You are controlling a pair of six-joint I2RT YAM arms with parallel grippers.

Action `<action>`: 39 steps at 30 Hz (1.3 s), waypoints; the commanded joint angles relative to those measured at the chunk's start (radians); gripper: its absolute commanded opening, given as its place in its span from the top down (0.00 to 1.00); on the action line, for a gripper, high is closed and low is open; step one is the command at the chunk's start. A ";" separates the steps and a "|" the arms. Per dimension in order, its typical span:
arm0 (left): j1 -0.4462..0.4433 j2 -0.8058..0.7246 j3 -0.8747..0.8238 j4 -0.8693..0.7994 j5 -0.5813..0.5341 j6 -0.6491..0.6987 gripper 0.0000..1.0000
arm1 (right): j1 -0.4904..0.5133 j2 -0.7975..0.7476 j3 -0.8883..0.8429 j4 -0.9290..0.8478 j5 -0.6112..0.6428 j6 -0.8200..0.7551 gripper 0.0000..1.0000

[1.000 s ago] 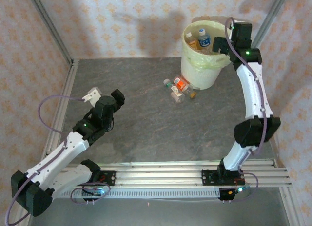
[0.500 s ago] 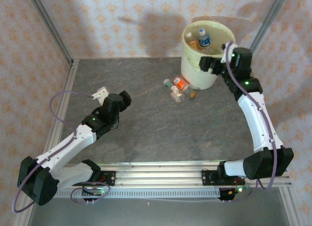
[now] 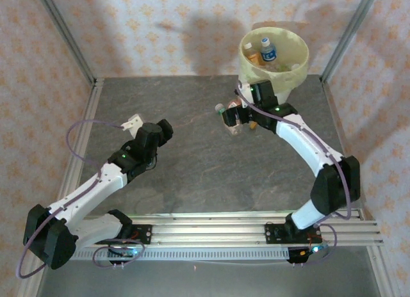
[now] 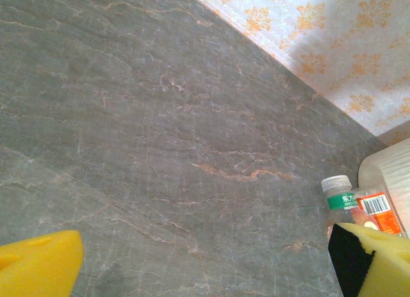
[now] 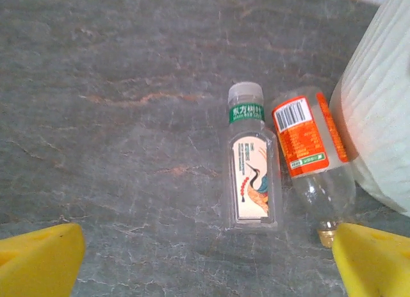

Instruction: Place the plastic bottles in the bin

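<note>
Yellow-padded and spread wide, our right jaws have swung down from the bin [image 3: 296,72] to hover over two plastic bottles [image 5: 253,162] lying on the worktop [image 5: 115,118] just beside its wall, so we judge another pickup is starting.

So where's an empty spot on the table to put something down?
The wide middle of the table, between the left gripper and the right arm, is bare. So is the far-left corner. It's crowded at the foot of the bin, where bottles lie under the right gripper.
</note>
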State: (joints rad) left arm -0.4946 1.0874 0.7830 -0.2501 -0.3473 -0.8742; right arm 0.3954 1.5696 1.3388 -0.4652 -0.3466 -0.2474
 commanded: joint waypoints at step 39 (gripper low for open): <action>0.012 0.062 0.045 -0.007 -0.003 -0.011 0.00 | 0.071 0.603 0.353 -0.023 0.191 0.190 0.16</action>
State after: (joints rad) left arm -0.4946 1.1492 0.7982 -0.2497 -0.3424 -0.8745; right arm 0.4576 2.1418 1.6562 -0.4492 -0.1532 -0.0963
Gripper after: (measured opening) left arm 0.994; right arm 0.851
